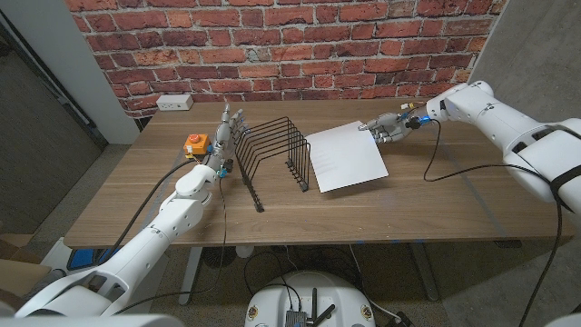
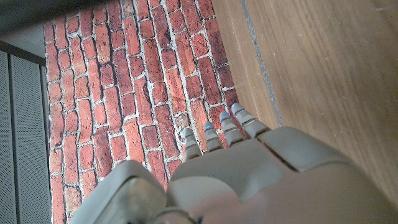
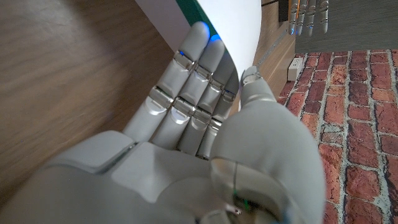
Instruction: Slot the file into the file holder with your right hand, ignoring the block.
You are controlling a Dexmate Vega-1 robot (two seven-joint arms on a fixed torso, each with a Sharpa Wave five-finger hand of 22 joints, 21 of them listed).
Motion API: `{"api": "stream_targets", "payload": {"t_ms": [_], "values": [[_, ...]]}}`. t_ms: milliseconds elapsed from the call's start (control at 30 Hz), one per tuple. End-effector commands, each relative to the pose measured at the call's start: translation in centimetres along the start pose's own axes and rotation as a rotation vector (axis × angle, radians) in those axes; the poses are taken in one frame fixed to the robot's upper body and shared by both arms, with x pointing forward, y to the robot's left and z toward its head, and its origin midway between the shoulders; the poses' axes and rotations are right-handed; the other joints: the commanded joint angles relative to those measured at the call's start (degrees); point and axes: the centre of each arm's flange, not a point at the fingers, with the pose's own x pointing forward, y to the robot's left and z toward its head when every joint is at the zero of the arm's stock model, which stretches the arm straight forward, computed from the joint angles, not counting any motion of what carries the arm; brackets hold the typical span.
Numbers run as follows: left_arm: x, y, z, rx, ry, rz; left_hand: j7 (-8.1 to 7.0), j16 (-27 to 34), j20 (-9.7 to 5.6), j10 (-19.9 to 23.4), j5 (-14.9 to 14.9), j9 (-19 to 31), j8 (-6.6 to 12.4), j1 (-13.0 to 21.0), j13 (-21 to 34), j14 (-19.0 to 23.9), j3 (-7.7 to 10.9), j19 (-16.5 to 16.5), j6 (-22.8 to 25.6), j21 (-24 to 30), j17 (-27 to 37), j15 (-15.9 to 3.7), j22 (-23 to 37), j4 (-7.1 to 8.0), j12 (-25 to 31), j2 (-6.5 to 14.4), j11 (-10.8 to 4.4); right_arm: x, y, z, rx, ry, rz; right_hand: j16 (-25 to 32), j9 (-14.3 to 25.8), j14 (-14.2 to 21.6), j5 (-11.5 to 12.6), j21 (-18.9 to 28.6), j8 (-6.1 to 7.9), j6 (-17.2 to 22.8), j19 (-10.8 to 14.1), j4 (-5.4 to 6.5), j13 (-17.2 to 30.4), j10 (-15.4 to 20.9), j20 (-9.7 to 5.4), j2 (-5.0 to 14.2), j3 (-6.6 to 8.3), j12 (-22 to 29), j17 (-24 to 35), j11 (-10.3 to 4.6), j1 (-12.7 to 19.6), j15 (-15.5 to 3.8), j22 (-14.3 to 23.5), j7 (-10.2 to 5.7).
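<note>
The white file hangs tilted just right of the black wire file holder at mid-table. My right hand pinches its far right corner. In the right wrist view the file, with a green edge, sits between that hand's fingers and thumb. My left hand points level toward the wall with straight fingers at the holder's left end and holds nothing; I cannot tell whether it touches the wires. The left wrist view looks over the palm of that hand at the table and the wall. An orange block sits left of the left hand.
A brick wall runs behind the table, with a white power outlet at the back left. A black cable loops from my right arm over the right part of the table. Bare wood lies in front of the holder.
</note>
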Motion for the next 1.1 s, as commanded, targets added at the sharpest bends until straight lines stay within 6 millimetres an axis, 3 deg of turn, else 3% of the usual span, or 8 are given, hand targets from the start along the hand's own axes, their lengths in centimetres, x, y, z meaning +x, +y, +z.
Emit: {"api": "stream_targets", "payload": {"t_ms": [33, 1100], "values": [[0.0, 0.0, 0.0, 0.000, 0.000, 0.000, -0.31, 0.35, -0.02, -0.02, 0.26, 0.27, 0.18, -0.28, 0.31, 0.61, 0.44, 0.51, -0.01, 0.12, 0.12, 0.12, 0.29, -0.02, 0.14, 0.07, -0.59, -0.5, 0.6, 0.4, -0.039, -0.034, -0.022, -0.12, 0.06, 0.60, -0.27, 0.43, 0.54, 0.41, -0.02, -0.17, 0.38, 0.48, -0.11, 0.71, 0.53, 0.00, 0.14, -0.15, 0.53, -0.33, 0.20, -0.08], [0.0, 0.0, 0.0, 0.000, 0.000, 0.000, -0.31, 0.34, -0.04, -0.02, 0.25, 0.27, 0.16, -0.30, 0.31, 0.59, 0.57, 0.50, -0.06, 0.12, 0.12, -0.01, 0.29, -0.02, 0.14, 0.04, -0.58, -2.0, 1.5, 2.5, -0.151, -0.114, -0.110, -0.84, -0.77, 0.97, -1.51, 1.10, 1.20, 1.35, -0.56, -0.59, 0.73, 0.91, -0.11, 2.25, 1.85, -1.04, 0.75, -0.14, 1.53, -0.32, 0.25, -0.84]]}}
